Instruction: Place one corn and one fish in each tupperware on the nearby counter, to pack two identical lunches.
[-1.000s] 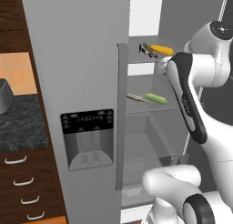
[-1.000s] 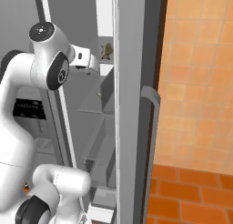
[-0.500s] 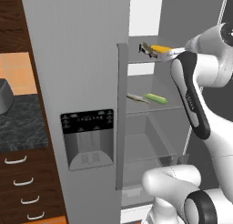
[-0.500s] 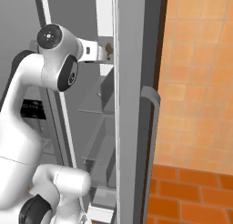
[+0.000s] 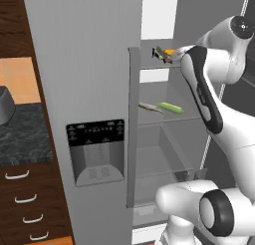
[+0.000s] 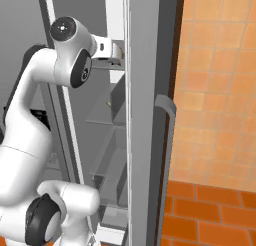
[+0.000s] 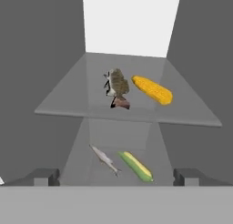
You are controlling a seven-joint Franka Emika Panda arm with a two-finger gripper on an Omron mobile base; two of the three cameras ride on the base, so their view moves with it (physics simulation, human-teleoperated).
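Hand (image 7: pixel 116 176): fingers spread apart, nothing held, aimed into the fridge. Ahead, upper shelf (image 7: pixel 63 107): dark fish (image 7: pixel 117 87) beside yellow corn (image 7: pixel 152 90). Nearer, below: pale fish (image 7: pixel 105 160), husked corn (image 7: pixel 135 166). One item is best approached squarely and closed on across its narrow width.

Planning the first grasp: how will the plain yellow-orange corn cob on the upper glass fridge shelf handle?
The plain yellow-orange corn cob looks stiff and rounded, so it probably rolls if nudged sideways. The smooth glass shelf likely lets it slide. It lies apart from the dark spiky fish.
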